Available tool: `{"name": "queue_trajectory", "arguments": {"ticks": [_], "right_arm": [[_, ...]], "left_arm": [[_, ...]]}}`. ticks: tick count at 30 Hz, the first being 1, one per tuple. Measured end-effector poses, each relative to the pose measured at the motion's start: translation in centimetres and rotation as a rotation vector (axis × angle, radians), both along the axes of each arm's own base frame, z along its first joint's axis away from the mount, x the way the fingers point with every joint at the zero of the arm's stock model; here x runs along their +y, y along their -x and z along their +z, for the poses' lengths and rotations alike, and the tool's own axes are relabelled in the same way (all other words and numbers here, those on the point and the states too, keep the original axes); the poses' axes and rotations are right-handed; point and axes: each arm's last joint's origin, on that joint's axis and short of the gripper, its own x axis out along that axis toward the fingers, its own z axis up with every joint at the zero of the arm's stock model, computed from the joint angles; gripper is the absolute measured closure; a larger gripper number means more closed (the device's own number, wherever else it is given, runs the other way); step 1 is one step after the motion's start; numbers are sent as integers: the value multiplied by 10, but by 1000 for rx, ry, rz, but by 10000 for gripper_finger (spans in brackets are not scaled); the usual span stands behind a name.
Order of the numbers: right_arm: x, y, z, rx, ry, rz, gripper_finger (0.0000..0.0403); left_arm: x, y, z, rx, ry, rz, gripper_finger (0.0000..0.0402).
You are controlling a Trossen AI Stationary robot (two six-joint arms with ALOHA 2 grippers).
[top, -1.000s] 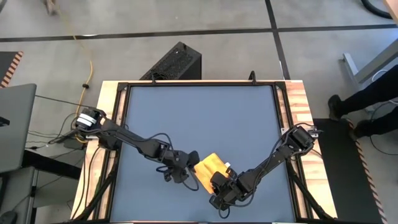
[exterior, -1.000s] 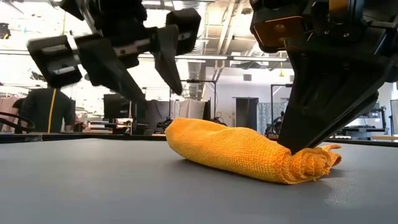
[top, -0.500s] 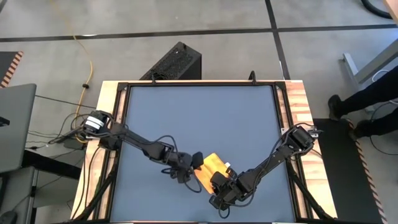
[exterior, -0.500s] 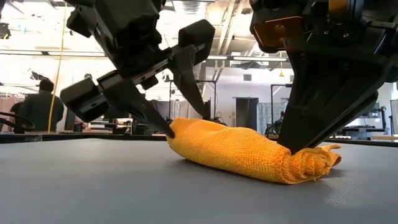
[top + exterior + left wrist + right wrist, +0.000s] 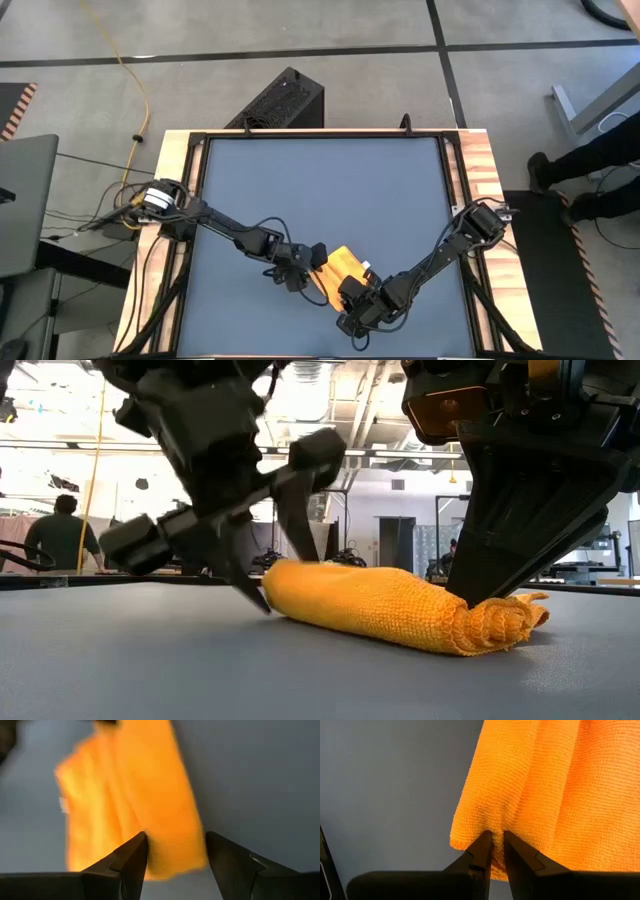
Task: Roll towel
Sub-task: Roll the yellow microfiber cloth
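Note:
The yellow towel (image 5: 343, 268) lies rolled up on the grey table (image 5: 320, 190), its length resting on the surface (image 5: 390, 608). A small white tag (image 5: 63, 805) shows at one edge. My left gripper (image 5: 175, 840) is open. It slants down at the roll's left end (image 5: 285, 585), with one finger on each side of that end. My right gripper (image 5: 498, 834) is at the opposite end of the roll (image 5: 500, 622), shut on the cloth. My left gripper stands astride the roll's end (image 5: 170, 857); I cannot tell whether its fingers touch the cloth. My right gripper pinches a raised fold of the towel (image 5: 496, 826) between its two fingertips, at the end of the roll. It slants down from above. The towel stays on the table, bunched below the fingers (image 5: 505, 625).
A wooden frame (image 5: 470, 160) borders the grey mat, which lies bare toward the far edge. A black box (image 5: 285, 98) stands beyond the far edge. A person's legs (image 5: 590, 170) show at the right. A person (image 5: 60, 530) stands in the room behind.
My left gripper has come down and toward the towel, rolling as it went, so that its fingers now straddle the roll's left end near the table. The towel and my right gripper have kept still.

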Motion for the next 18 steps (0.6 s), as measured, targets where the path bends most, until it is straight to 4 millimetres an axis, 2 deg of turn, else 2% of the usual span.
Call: {"name": "queue_trajectory", "arguments": {"ticks": [6,11,14,18], "right_arm": [[0,0,0,3,0,1,329],[3,-3,11,34,7,31,329],[3,-6,23,59,23,31,329],[4,-8,40,90,56,49,329]], "left_arm": [[-1,-4,-7,-17,-22,16,211],[-1,-5,-7,-26,-15,19,215],[-1,-5,-7,-22,-14,21,236],[0,-5,-7,-32,-10,68,294]]}}
